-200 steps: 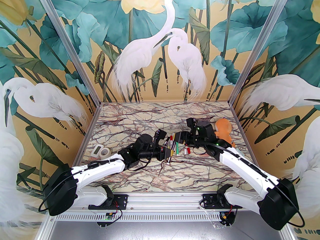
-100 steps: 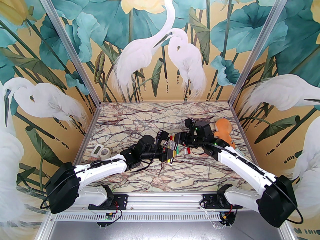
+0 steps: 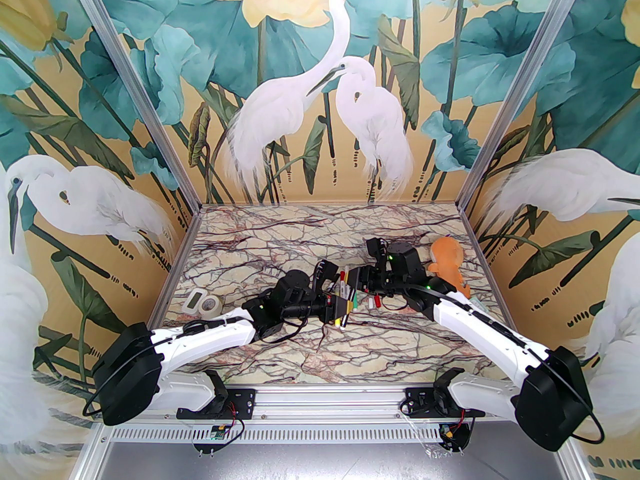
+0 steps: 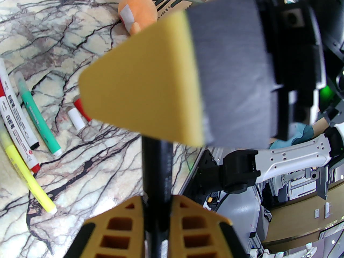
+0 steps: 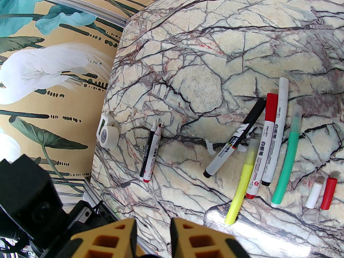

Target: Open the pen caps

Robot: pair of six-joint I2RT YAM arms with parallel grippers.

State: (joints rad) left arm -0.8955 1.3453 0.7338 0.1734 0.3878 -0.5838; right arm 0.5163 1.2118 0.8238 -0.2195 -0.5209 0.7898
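A stubby white cap [image 5: 314, 195] and red cap [image 5: 328, 193], both loose, lie side by side just beside the green pen [image 5: 286, 168], near which the left gripper [image 4: 157, 205] clamps a black pen [image 4: 157, 168]; whether the right gripper [image 5: 153, 224], fingers narrowly apart, grips anything I cannot tell.

Both arms reach in over the worktop's middle, wrists turned toward each other. The left gripper [image 4: 157, 200] is clamped on a black pen [image 4: 156, 165]; the right gripper [image 5: 153, 222] shows narrowly parted jaws, grip unclear.
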